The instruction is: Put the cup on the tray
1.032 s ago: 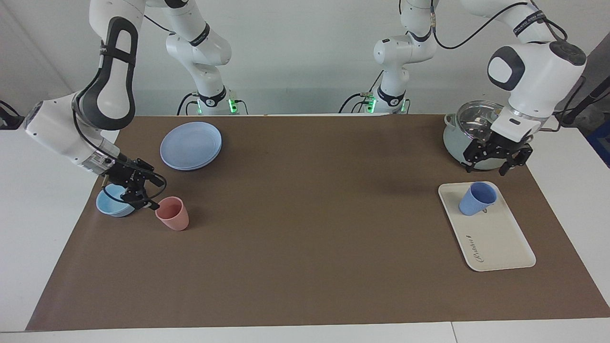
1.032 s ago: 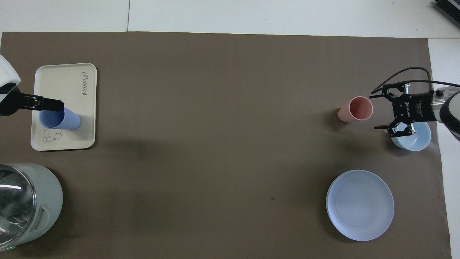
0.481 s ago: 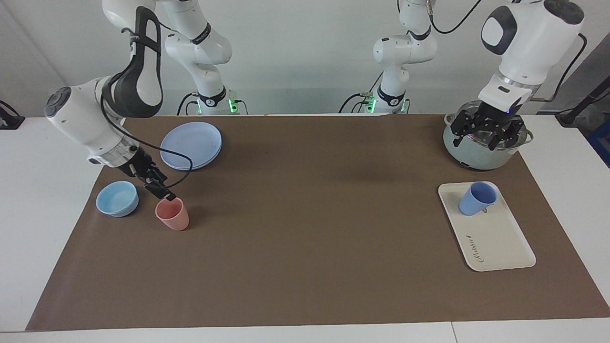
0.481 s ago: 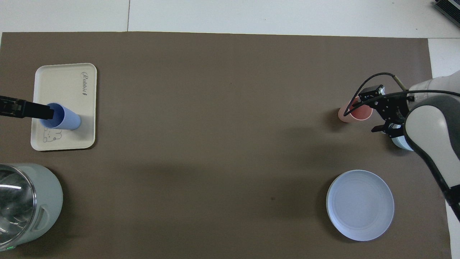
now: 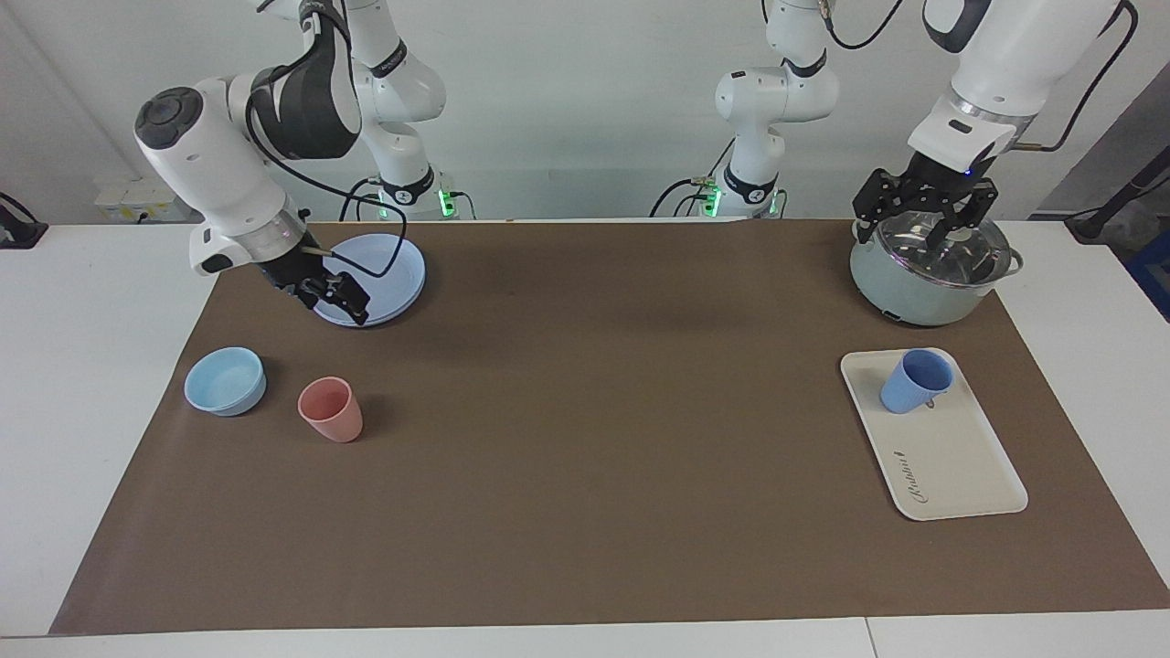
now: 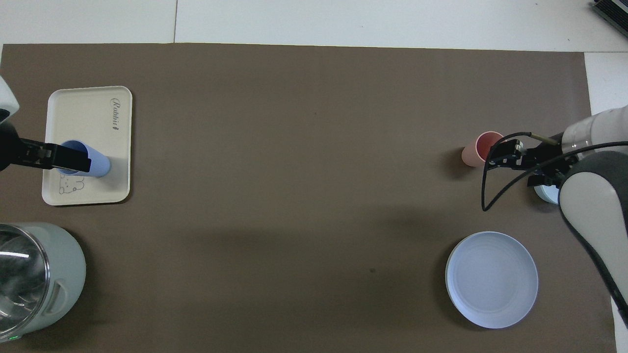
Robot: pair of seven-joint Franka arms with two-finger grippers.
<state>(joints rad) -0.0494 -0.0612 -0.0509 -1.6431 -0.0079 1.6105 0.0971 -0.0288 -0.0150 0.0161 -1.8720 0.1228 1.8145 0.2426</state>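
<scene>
Your cup (image 5: 915, 380) is a small periwinkle-blue tumbler, tapered, no handle, and it's standing upright on the tray (image 5: 951, 461), at the tray's end nearer the robots, by the little bear drawing. The tray is cream-white with rounded corners and script lettering at its other end, and it sits toward the left arm's end of the table, close to the edge of the brown mat (image 5: 585, 512).

Room-wise you've got loads: the whole middle of the mat is bare, and most of the tray is free too.

Left gripper (image 5: 925, 215) is up in the air over the blue cup, fingers spread apart, holding nothing. Right gripper (image 5: 343, 299) hangs up near the pink cup; I can't tell whether it's apart or together.

Count: two cups (the blue one plus a pink cup (image 5: 330, 408)), one bowl (image 5: 225, 380) just beside the pink cup, one plate, one tray, one pot
</scene>
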